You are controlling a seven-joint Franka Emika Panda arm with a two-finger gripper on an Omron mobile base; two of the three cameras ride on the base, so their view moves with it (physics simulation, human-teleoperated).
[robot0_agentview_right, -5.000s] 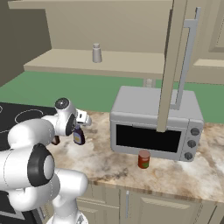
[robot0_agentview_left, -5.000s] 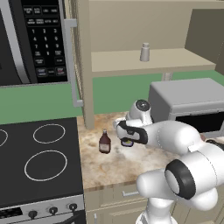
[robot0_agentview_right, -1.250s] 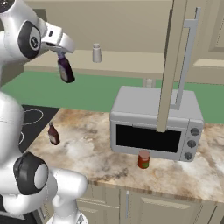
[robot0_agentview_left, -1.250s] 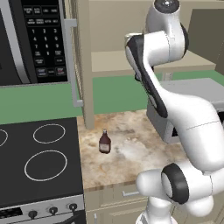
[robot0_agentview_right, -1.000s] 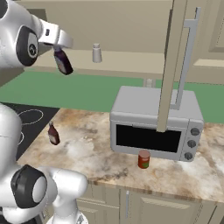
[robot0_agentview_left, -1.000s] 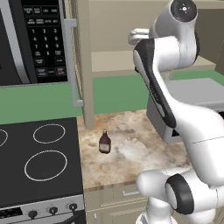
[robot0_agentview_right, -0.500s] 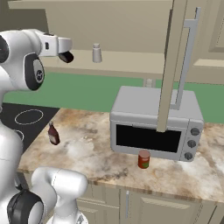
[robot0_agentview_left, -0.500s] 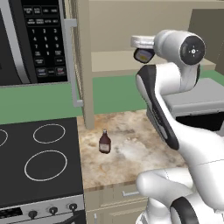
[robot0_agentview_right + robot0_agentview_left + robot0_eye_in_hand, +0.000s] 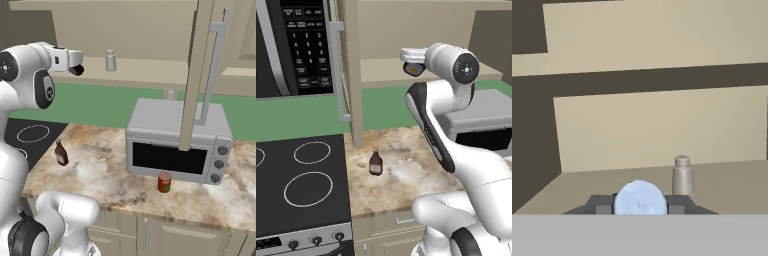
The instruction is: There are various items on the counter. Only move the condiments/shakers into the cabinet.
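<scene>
Honestly, quick rundown, lines only:

Gripper (image 9: 640,209): clamped on the dark bottle with the blue cap and yellow label (image 9: 640,199), cap end facing the hand camera, a dark finger (image 9: 679,204) tight on each side.

Gripper height: up at shelf level, at the left front of the beige wall cabinet (image 9: 150,75); from the left base view, bottle (image 9: 415,69) poking out under the white wrist, right at the shelf's front edge. Touching the shelf or not: couldn't tell.

Short grey-white shaker (image 9: 110,60): upright on the wide tan shelf, well inside, off to the right of the held bottle; seen in the hand view too (image 9: 682,175), just beyond and right of the blue cap.

Slim brown-red bottle (image 9: 375,162): standing upright on the beige-brown speckled stone countertop (image 9: 401,175), near the black stovetop with white ring burners (image 9: 301,185); same bottle at the left end of the counter in the right base view (image 9: 60,152).

Small red cylindrical can (image 9: 164,182): on the counter, just in front of the grey boxy microwave (image 9: 177,141), well apart from the brown-red bottle.

Cabinet door (image 9: 196,75): swung open, edge-on, hanging over the microwave with its long handle facing right.

Black-panelled oven (image 9: 293,45): upper left in the left base view, above the stovetop.
</scene>
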